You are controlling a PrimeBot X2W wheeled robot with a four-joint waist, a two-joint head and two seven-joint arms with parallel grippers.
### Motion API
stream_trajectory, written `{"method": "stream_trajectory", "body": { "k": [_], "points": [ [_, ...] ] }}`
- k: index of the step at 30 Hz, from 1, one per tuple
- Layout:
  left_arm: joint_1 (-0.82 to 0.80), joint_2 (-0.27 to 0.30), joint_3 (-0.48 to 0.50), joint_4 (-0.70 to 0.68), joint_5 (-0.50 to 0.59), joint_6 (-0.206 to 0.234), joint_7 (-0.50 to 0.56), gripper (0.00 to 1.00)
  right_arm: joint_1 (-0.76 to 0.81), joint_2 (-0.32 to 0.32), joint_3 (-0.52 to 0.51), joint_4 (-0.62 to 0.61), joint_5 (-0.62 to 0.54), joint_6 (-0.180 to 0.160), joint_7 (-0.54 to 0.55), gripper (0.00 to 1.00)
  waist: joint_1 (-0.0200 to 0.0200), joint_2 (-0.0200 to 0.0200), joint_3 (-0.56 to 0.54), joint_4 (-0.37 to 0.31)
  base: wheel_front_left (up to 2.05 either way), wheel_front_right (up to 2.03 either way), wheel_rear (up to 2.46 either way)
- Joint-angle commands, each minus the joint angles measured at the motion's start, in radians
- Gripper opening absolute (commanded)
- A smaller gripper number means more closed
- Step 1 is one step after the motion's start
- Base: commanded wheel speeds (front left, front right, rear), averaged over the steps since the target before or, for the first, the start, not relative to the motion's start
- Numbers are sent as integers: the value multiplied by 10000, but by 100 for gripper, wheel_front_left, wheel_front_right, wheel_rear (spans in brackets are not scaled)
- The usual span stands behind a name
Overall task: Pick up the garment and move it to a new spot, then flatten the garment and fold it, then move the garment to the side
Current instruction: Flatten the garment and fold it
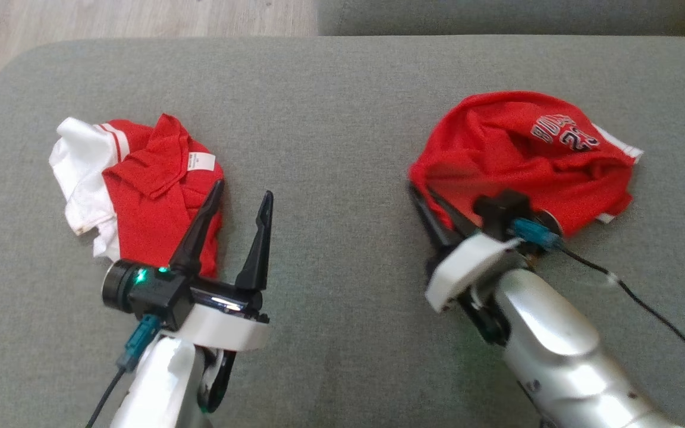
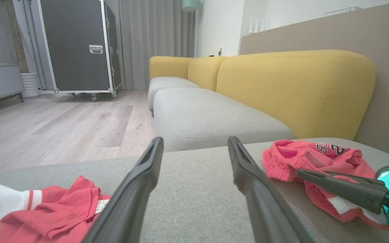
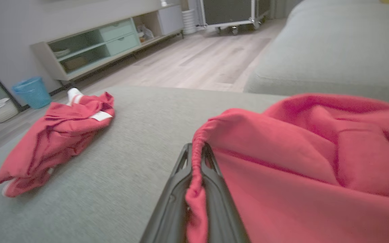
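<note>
In the right gripper [image 3: 197, 150], garment hem [image 3: 193, 192].

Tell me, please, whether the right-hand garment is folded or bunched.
Bunched: the garment lies in a crumpled heap, its edge pinched in the right gripper.

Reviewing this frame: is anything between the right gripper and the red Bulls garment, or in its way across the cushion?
Nothing stands between them: the right gripper is shut on the gathered edge of the red Bulls garment. Further left on the grey cushion lies the red-and-white shirt, with the open left gripper by it.
</note>
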Motion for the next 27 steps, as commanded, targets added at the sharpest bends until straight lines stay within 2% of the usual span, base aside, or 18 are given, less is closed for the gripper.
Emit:
{"method": "stream_trajectory", "body": {
  "k": [1, 7, 8, 9, 10, 13, 20, 24, 27],
  "points": [
    [-386, 29, 456, -327, 69, -17, -51, 100, -476, 118, 548, -377, 141, -7, -138, 0, -1, 0, -27, 8, 0, 0, 0],
    [-275, -94, 588, -366, 156, -83, -51, 100, -956, 118, 2482, -341, 870, -7, 14, 0, -1, 0, -169, 157, 0, 0, 0],
    [-243, -113, 597, -365, 168, -93, -51, 100, -1007, 118, 2692, -261, 985, -7, 58, 3, -1, 0, -192, 187, 0, 0, 0],
    [-216, -130, 611, -364, 178, -102, -51, 100, -1077, 118, 2825, -159, 1035, -7, 52, 71, -1, 0, -207, 205, 0, 0, 0],
    [-196, -146, 626, -364, 186, -111, -51, 100, -1119, 118, 2907, -53, 1155, -7, 86, 100, -1, 0, -216, 222, 0, 0, 0],
    [-145, -180, 711, -379, 213, -133, -51, 100, -1267, 118, 3001, 110, 1447, -7, -10, 100, -1, 0, -233, 194, 0, 0, 0],
    [15, -219, 1057, -516, 349, -166, -51, 100, -1464, 118, 2387, 130, 1588, -7, -491, 100, -1, 0, -349, -396, 0, 0, 0],
    [37, -230, 1167, -587, 403, -195, -51, 100, -1336, 118, 1451, -77, 1215, -7, -565, 100, -1, 0, -451, -776, 0, 0, 0],
    [68, -239, 1228, -636, 449, -212, -51, 100, -1024, 101, 308, -469, 372, -7, -573, 100, -1, 0, -523, -1046, 0, 0, 0]
  ]
}}
